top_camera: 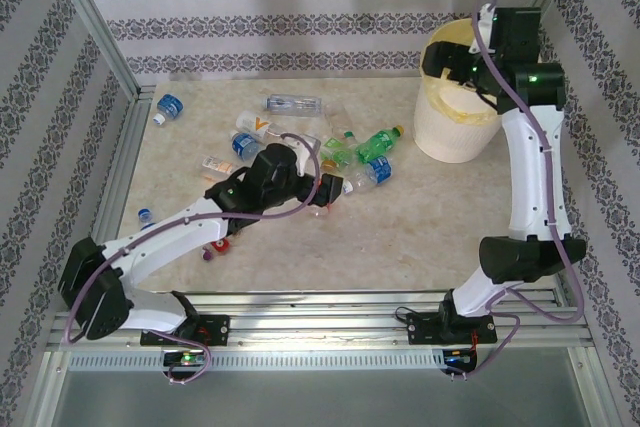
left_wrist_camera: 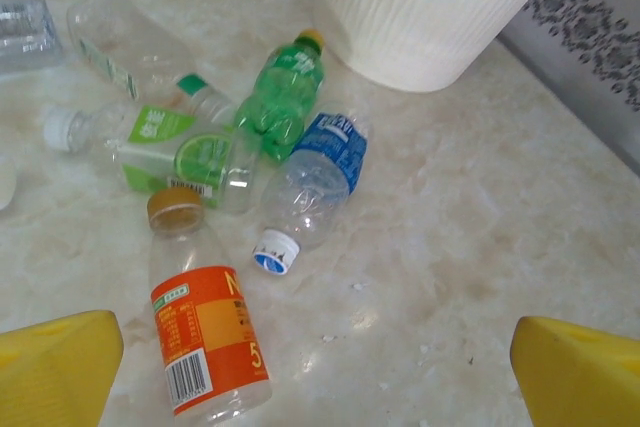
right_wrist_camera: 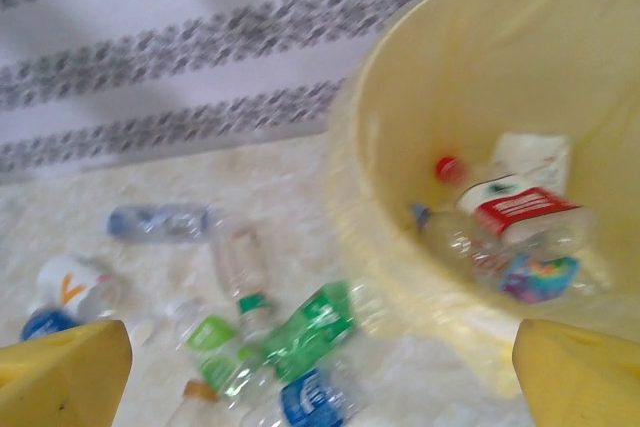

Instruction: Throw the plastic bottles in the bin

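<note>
Several plastic bottles (top_camera: 295,103) lie loose on the tabletop (top_camera: 420,237), all of them left of the bin (top_camera: 450,137). Farthest from the bin is a lone blue bottle (top_camera: 168,107), beside the left wall frame. Closer to the bin, the left pincer (left_wrist_camera: 320,372) hangs low over the tabletop with its yellow fingers (left_wrist_camera: 60,367) spread wide and nothing in its grip. An orange-labelled bottle (left_wrist_camera: 205,337) lies just beside its left finger. Closer again are a lime-labelled bottle (left_wrist_camera: 175,152) and a white-capped, blue-labelled bottle (left_wrist_camera: 315,182). The blue-labelled one lies against a green bottle (left_wrist_camera: 285,87), whose cap points at the foot of the bin. The pale-yellow bin stands upright. Inside it lie a red-labelled bottle (right_wrist_camera: 510,209) and a few other crushed ones. Above the bin's mouth hangs the right pincer (right_wrist_camera: 320,377), its jaws fully parted and empty.
</note>
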You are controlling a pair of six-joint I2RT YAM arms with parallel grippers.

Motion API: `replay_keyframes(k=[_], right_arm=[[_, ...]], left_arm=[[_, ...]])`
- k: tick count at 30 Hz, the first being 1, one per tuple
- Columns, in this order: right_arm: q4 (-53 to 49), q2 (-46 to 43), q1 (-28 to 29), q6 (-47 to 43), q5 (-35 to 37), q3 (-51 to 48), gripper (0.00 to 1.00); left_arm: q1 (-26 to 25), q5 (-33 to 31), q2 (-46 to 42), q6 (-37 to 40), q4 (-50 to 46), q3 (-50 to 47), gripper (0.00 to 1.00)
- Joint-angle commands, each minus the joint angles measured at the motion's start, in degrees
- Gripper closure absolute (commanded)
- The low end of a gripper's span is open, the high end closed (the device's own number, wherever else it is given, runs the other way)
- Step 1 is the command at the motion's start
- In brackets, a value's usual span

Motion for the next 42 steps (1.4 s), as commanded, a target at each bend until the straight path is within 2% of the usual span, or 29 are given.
replay_keyframes(k=[1, 9, 17, 33, 42], right_arm=[[2.1, -3.3, 1.7, 0.4, -5.2, -4.3, 0.02], [7.3, -12.2, 5.7, 3.3, -10.7, -17.6, 0.02], [9.4, -19.9, 7.8, 6.1, -12.0, -28.7, 0.02], [8.8, -25.5, 11.8, 8.2, -10.7, -36.2, 0.02], [9.0, -26.1, 12.2, 8.6, -10.1, -37.6, 0.02]], left_arm=[[1.5, 3.6, 4.2, -1.4, -10.3, 5.4, 0.0], [4.4, 8.5, 15.6, -1.1, -19.6, 14.6, 0.07], [6.1, 11.6, 26.0, -0.6, -27.3, 23.0, 0.17], [7.4, 10.6, 39.4, 2.3, -38.1, 33.1, 0.22], [7.5, 10.1, 42.3, 3.0, -40.2, 34.2, 0.26]])
